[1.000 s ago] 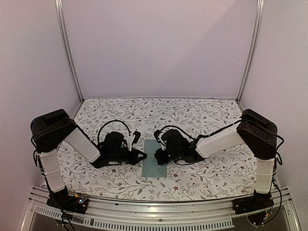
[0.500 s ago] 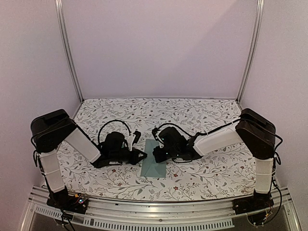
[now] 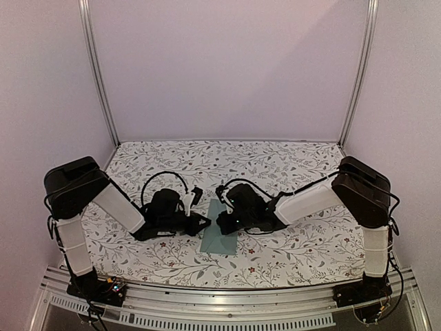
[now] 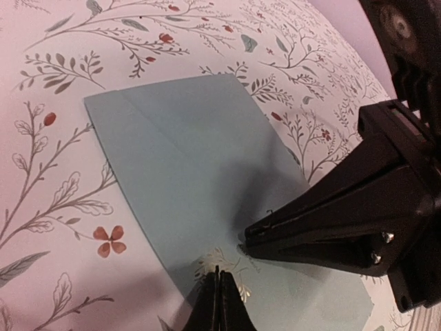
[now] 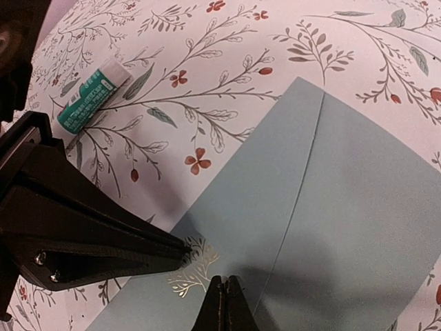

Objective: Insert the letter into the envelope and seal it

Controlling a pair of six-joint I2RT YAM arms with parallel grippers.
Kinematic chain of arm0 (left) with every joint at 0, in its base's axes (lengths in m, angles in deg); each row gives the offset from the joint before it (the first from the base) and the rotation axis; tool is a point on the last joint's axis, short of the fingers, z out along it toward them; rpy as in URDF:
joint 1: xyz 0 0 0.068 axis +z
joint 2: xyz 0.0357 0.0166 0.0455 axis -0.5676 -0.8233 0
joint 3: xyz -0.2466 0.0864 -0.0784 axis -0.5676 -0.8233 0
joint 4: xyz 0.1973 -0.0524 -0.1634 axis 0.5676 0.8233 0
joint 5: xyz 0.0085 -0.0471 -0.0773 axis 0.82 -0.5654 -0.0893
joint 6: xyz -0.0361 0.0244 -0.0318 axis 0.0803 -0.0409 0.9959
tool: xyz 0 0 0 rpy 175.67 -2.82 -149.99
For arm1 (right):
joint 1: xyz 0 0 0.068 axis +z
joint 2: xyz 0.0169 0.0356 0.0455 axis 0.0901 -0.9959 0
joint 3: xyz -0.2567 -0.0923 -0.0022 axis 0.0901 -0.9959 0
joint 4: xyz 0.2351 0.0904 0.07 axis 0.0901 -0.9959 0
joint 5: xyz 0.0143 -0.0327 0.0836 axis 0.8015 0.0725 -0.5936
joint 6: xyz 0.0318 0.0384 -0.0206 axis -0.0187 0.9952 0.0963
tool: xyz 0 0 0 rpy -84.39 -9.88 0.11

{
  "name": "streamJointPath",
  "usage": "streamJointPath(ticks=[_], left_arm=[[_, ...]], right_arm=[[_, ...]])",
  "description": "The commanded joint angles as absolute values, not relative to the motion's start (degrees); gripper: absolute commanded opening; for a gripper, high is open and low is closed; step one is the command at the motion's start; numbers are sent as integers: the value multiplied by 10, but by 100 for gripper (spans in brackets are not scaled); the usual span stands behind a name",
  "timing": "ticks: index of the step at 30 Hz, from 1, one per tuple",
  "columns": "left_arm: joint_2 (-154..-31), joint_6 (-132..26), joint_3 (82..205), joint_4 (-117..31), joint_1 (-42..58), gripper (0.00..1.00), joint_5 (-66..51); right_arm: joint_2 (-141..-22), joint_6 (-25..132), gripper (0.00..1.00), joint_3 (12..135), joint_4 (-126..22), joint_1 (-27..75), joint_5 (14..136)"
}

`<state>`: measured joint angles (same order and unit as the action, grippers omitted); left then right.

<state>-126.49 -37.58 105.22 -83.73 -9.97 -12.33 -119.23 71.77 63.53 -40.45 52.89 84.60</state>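
We see the envelope [image 3: 220,244] flat on the table [image 3: 303,172], long axis running away from the bases, its middle under both tips. L gripper [image 4: 219,303] & R gripper [image 5: 224,303] are both closed, gripping nothing, tips down on the paper by a small gold mark [image 5: 196,267] that's too blurry to read. In top view the grippers hide part of its far half. Glue stick [image 5: 93,93] lies off R's left.
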Motion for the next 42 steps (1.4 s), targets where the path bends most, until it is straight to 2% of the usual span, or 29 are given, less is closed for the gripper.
streamJointPath(ticks=[1,12,17,24,31,42], left_arm=[[-1252,-394,1049,-800,-114,0,-111],[-1172,-397,1053,-707,-167,0,-67],[-1188,-383,1049,-695,-171,0,-76],[-1210,-375,1002,-791,-206,0,-107],[-1183,-392,1006,-774,-225,0,-81],[-1233,-402,1044,-708,-230,0,-14]], right_arm=[[-1218,729,0,623,-410,529,837],[-1231,748,0,608,-414,528,840],[-1223,750,0,602,-415,529,842],[-1206,752,0,590,-414,530,854],[-1218,753,0,594,-410,530,848],[-1216,751,0,589,-408,530,842]])
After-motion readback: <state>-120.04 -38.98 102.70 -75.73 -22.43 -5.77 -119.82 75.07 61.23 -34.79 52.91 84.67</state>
